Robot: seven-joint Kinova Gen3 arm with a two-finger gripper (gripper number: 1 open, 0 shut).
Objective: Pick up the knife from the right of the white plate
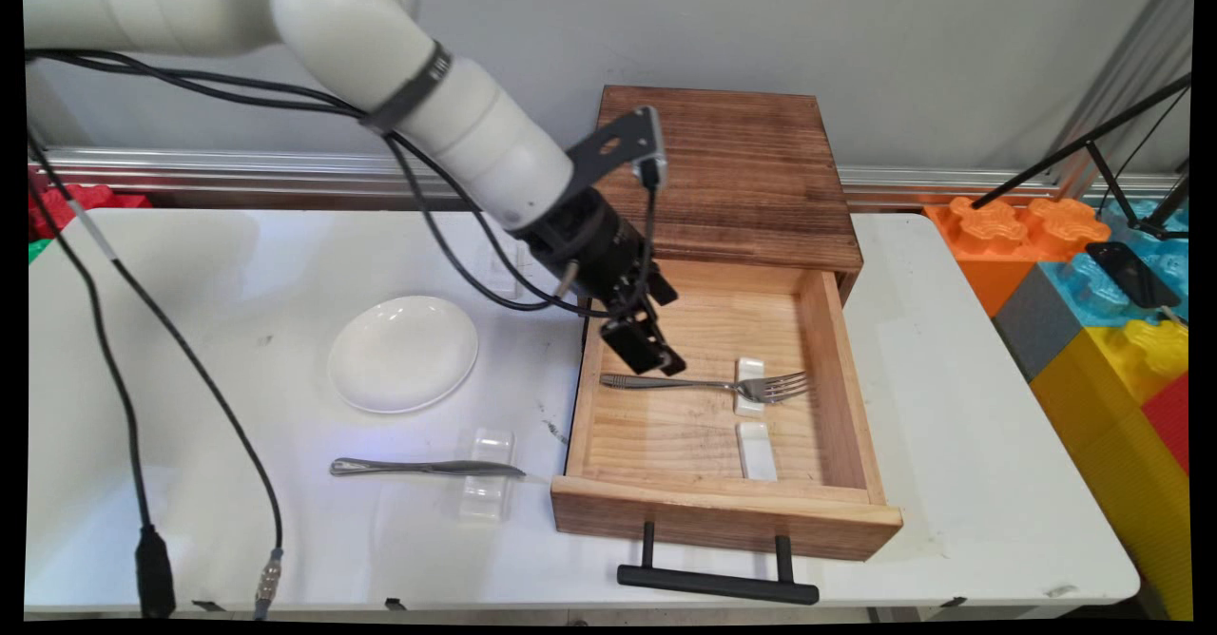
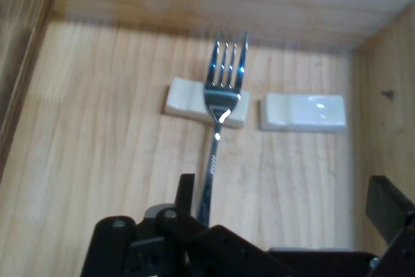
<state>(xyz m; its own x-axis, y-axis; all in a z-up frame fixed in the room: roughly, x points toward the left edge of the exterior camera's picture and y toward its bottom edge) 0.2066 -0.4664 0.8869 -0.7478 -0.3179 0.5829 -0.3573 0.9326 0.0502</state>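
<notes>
The arm's black fingers stood open and empty, low inside the pulled-out pale wooden drawer, one just beside the handle of the silver metal fork, whose neck lay across a small white ceramic rest, a second white rest lying near it

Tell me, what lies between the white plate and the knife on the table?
Nothing: in the main view the stretch of white table between the plate and the knife is bare. The clear rest sits under the knife's blade.
</notes>
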